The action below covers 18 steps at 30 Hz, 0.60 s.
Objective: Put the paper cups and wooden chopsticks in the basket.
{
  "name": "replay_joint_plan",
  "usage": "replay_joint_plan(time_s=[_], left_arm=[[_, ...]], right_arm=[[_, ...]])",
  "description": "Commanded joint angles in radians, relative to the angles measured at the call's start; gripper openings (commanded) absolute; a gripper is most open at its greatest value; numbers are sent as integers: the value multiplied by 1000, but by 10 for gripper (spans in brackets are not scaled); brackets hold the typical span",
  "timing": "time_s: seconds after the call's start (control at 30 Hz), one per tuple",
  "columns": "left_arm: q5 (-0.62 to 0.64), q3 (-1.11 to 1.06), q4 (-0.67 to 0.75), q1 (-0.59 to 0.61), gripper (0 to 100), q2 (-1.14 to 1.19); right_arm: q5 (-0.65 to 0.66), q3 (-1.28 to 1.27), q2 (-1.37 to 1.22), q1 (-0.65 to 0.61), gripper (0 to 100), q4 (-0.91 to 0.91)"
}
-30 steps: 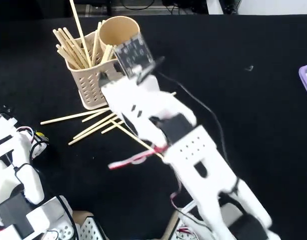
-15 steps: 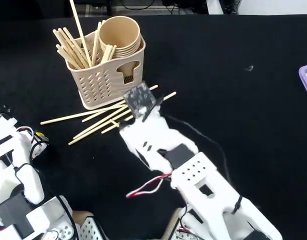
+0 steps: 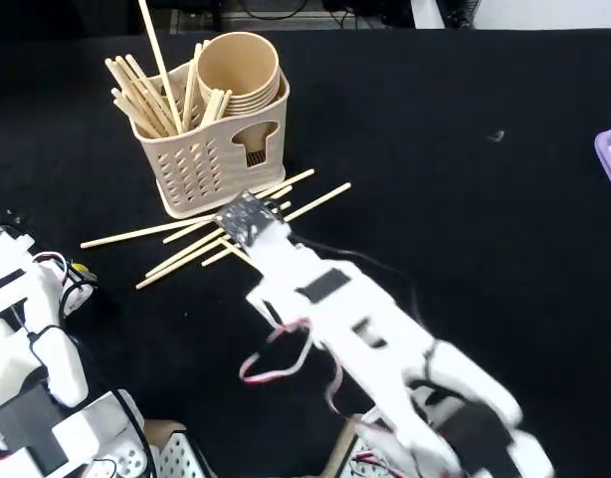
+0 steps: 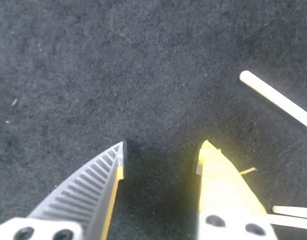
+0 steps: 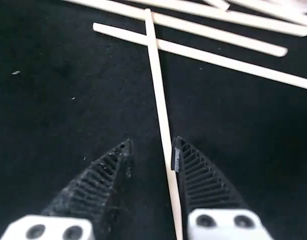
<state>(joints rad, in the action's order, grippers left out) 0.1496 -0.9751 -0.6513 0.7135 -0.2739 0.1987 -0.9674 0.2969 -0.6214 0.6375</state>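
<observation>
Black cloth table (image 3: 465, 149) under both arms: your left gripper (image 4: 163, 146) hangs spread, well apart from the work. Your right gripper (image 5: 152, 141), fingers apart, straddles one pale wooden chopstick (image 5: 157, 85) running lengthwise between them, near the beige slotted plastic basket (image 3: 201, 169).

A robotics lab: black-clothed table (image 3: 505, 199), loose wiring (image 3: 276, 360).

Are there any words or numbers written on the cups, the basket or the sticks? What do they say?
None: no words, numbers or signs can be read anywhere. The paper cups, the basket and the wooden chopsticks are all plain.
</observation>
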Motion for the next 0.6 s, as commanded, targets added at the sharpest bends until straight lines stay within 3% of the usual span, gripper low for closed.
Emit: replay_joint_plan(time_s=[0.0,0.13,0.23,0.57], left_arm=[[-9,28,9,12,238,2],[-9,28,9,12,238,2],[-9,30,9,12,238,2],[-9,30,9,12,238,2]], right_arm=[[3,114,-139,-48,135,8],[11,159,-245,-75,119,17],[11,165,-245,-71,3,14],[6,10,45,-75,11,11]])
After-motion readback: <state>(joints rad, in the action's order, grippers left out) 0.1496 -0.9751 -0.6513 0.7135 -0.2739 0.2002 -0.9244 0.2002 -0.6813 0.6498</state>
